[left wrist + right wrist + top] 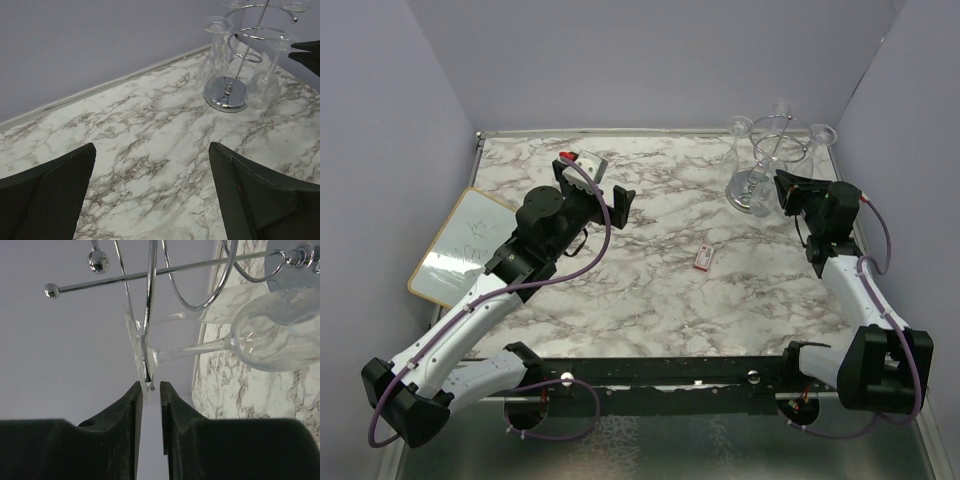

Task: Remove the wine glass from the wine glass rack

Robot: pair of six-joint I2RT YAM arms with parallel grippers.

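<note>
Right gripper (pixel 150 390) has its fingers nearly together at the foot rim of the wine glass (pixel 280 335); whether they actually pinch it, I cannot tell. Nothing is lifted yet: the glass hangs inverted on the wine glass rack (pixel 151 290). Left gripper (pixel 152 150) gapes wide, well apart.

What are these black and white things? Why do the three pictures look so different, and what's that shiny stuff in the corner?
They are two robot arms with pinching grippers. One camera looks down from above; one rides on each wrist. The marble table holds a wire rack with wine glasses hanging upside down, a whiteboard and a small red-and-white item. The left gripper is open, holding nothing. The right gripper has its fingers close around the foot of one wine glass; I cannot tell whether it squeezes.
</note>
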